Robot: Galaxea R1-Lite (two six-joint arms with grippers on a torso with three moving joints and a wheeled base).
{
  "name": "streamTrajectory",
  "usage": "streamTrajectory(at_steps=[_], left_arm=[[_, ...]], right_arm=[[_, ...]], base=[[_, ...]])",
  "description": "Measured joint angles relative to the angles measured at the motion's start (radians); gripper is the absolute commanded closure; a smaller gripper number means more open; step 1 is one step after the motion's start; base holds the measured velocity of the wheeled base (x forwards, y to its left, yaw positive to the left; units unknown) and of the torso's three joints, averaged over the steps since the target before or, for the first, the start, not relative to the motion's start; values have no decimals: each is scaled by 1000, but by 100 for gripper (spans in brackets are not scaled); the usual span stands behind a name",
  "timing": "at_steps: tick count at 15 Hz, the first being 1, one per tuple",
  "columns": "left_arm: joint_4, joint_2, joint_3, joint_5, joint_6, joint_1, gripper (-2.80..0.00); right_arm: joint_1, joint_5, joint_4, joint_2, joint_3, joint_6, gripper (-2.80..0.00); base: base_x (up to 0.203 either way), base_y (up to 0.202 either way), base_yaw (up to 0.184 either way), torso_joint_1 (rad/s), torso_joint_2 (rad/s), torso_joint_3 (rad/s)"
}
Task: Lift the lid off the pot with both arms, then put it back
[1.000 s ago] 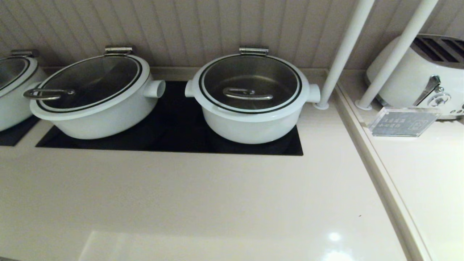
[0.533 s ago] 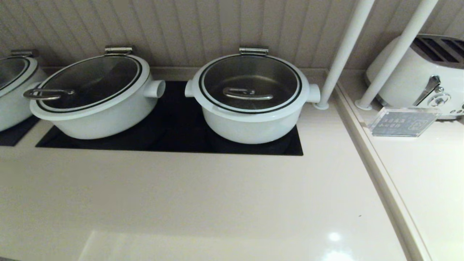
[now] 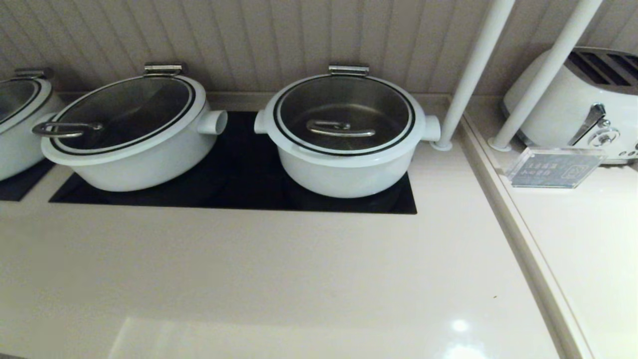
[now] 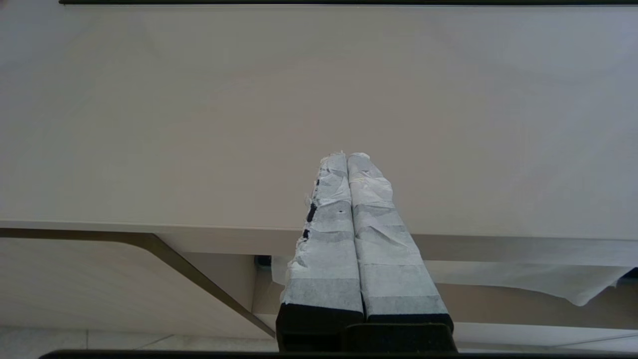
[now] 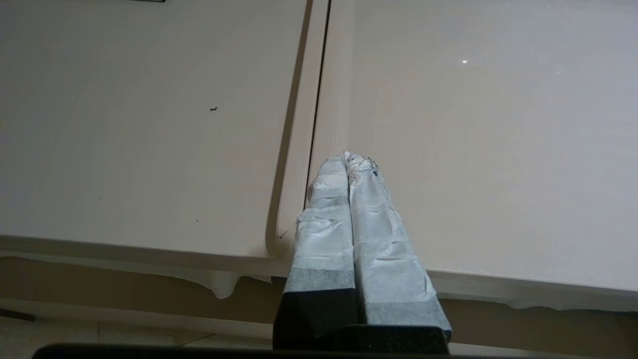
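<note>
The round white pot with two stubby side handles stands on the black cooktop at the back of the counter. Its glass lid lies shut on it, with a steel bar handle and a steel hinge at the back. Neither arm shows in the head view. My left gripper is shut and empty, over the counter's front edge. My right gripper is shut and empty, over the seam between two counter slabs near the front edge.
A wider white pot with a loop-handled lid stands left of the task pot; a third pot is at the far left. Two white poles rise at the right. A white toaster and an acrylic sign sit on the right counter.
</note>
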Motion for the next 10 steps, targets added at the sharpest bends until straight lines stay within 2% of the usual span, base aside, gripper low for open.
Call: streamTrajectory(at_steps=[10], left_arm=[[0,0,0,0,0,0,0]], right_arm=[[1,0,0,0,0,0,0]], base=[[0,0,0,0,0,0]])
